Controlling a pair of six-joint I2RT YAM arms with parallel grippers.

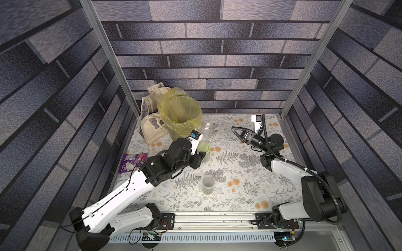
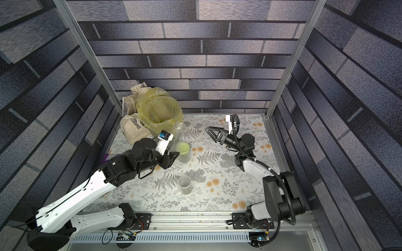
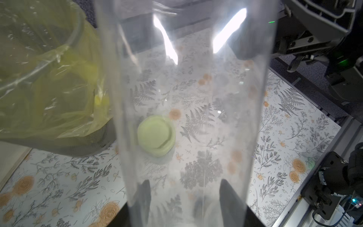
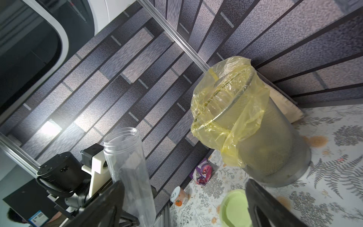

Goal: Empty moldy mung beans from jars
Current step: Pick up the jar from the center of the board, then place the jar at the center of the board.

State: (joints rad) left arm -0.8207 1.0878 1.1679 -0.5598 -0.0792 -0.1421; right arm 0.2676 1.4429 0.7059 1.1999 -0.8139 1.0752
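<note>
On the left, gripping the tall slim jar [image 1: 206, 131] low down with the left pincer [image 3: 186, 194], roughly upright, mouth up, just beside the mesh bin [image 4: 279, 153] with its yellow liner [image 1: 174, 113]. Looks clear and empty, so judged done with this pour. Close beside that pincer, standing on the desk [image 1: 239, 191]: lime-lidded jar [image 1: 205, 152], lid on. Front middle: short jar [image 1: 208, 184], open, looks empty. Far right: right pincer [image 1: 236, 134] hovering, jaws spread, holding nothing. Next, probably: bring the tall jar over to the open right pincer, which takes hold of it.
</note>
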